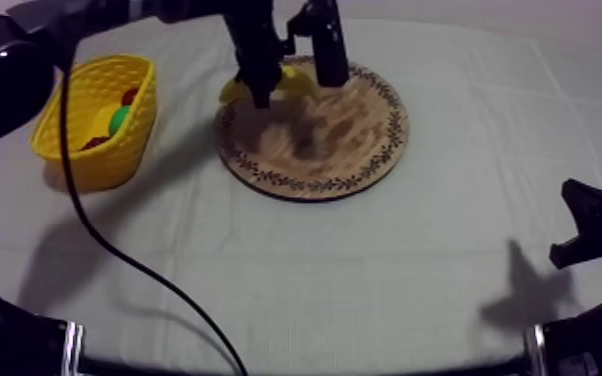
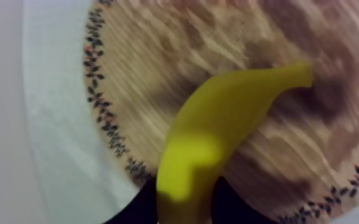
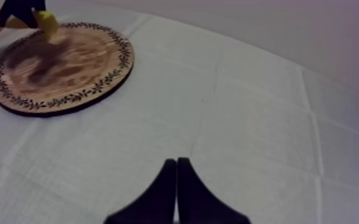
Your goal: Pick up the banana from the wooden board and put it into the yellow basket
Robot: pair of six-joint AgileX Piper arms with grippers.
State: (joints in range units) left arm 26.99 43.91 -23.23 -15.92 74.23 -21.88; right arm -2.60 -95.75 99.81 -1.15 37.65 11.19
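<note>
Grey-white cloth (image 1: 345, 270) across the table, seen from above. Yellow basket (image 1: 95, 120) at the left, red and green bits (image 1: 120, 112) inside. Wooden board (image 1: 311, 135) just right of it. Left gripper (image 1: 262, 95) over the board's far-left rim, pinching the banana (image 1: 295, 82). Right gripper (image 1: 577, 225) low at the right edge, well apart from the board.

From the left wrist: banana clamped between black fingers (image 2: 137, 208), its tip reaching out over the patterned wood, seemingly lifted just clear of it.

From the right wrist: own fingers pressed together into a narrow wedge above bare cloth, nothing between them. Farther off, board and banana, with the other gripper at the banana.
</note>
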